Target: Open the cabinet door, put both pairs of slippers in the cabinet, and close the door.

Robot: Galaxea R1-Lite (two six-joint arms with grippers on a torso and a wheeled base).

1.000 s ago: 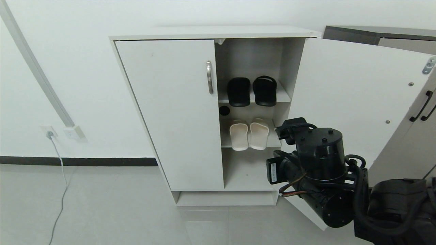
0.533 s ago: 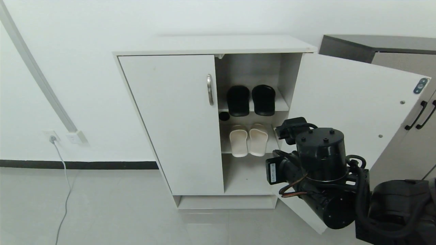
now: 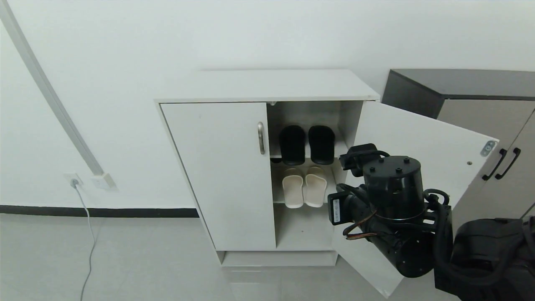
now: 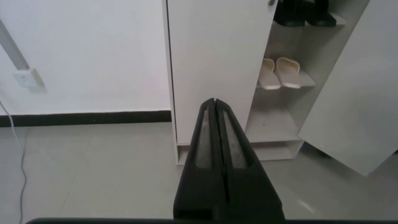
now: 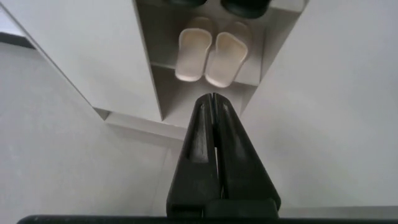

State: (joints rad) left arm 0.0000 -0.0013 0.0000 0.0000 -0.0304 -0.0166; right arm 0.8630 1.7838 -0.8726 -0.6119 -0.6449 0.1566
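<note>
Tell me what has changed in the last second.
The whole head view shifted: the cabinet now sits lower and looks smaller, so the camera moved, not the things. Nothing was grasped or released. The black slippers and white slippers stay on their shelves, the right door stays open and the left door shut. The left gripper and right gripper are shut.
</note>
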